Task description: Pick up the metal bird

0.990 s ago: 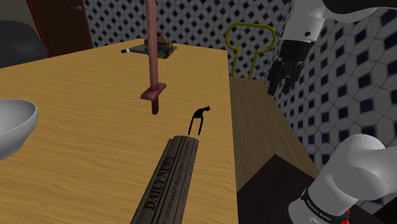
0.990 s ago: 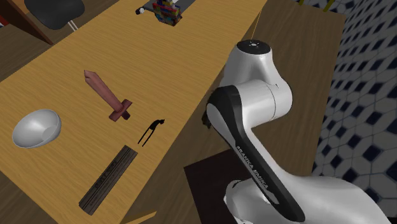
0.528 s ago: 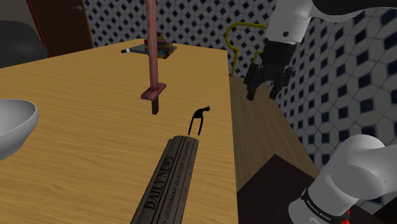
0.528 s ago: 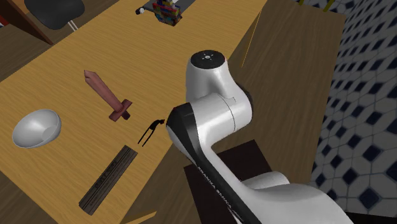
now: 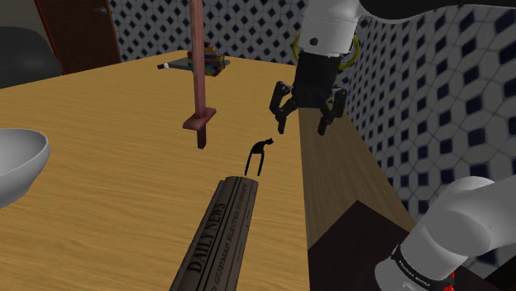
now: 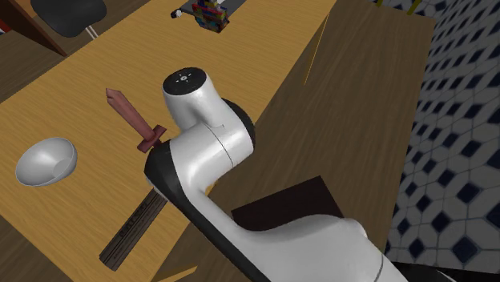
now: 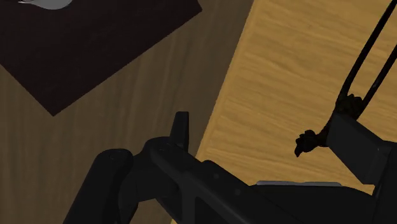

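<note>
Shoulder view first, from my end outward: closest to me is the dark stand [image 5: 347, 248] with the arm's white base on it. Beside it on the wooden desk [image 5: 107, 182] lies a rolled newspaper [image 5: 217, 236], pointing away from me. Just past its far end lies the bird [image 5: 260, 155], a thin black figure with long legs, flat, close to the desk edge on this view's right. To the left, at the frame's edge, sits a grey bowl [image 5: 16, 161], well apart from the bird.

Beyond the bird and a little to the right, the hand [image 5: 302, 129] hovers above the desk edge, its two fingers spread wide with nothing between them; it hangs higher than the bird and clear of it. Through the wrist view I see the bird's head close against one finger [image 7: 356, 143], but I cannot tell whether they touch.

Left of the hand a reddish-brown wooden sword [image 5: 198, 74] stands point up. At the desk's far end rests a small stack of books [image 5: 207, 63], with a blue-and-white patterned wall [image 5: 265, 29] behind.
</note>
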You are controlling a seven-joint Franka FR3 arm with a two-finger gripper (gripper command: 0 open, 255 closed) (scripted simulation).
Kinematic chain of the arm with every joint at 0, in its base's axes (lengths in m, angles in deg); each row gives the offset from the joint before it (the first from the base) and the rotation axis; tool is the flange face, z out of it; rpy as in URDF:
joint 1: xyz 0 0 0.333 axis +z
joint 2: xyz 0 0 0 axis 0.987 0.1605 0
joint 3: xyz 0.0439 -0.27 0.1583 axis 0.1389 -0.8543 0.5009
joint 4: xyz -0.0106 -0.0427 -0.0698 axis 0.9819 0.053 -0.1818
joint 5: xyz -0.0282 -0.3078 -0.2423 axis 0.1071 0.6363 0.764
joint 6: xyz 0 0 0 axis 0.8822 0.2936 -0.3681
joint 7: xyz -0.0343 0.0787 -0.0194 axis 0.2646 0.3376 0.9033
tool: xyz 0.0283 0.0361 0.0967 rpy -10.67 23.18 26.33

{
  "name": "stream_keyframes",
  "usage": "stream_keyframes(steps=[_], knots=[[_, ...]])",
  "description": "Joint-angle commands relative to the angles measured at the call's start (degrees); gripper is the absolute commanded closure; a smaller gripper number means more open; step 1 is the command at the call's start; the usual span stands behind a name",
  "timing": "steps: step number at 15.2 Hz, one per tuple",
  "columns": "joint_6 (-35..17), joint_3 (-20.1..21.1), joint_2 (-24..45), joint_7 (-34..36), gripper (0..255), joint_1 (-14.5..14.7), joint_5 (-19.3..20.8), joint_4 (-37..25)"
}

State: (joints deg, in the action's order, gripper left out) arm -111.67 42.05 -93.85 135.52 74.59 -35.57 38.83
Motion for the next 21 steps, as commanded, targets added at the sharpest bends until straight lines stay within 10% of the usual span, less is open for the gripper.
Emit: stream_keyframes(steps=[1, 6, 15, 16, 21], knots=[[-1.5, 4.2, 4.0, 6.4, 0, -1.9, 0.7, -3.2], [-3.5, 15.3, 15.9, 22.6, 0, -7.2, 6.3, -13.0], [-9.3, 15.7, 15.2, 22.3, 0, -6.6, 5.6, -6.8], [-9.2, 15.7, 15.2, 22.3, 255, -6.6, 5.6, -6.8], [-9.4, 16.0, 15.9, 22.5, 255, -6.9, 6.0, -7.2]])
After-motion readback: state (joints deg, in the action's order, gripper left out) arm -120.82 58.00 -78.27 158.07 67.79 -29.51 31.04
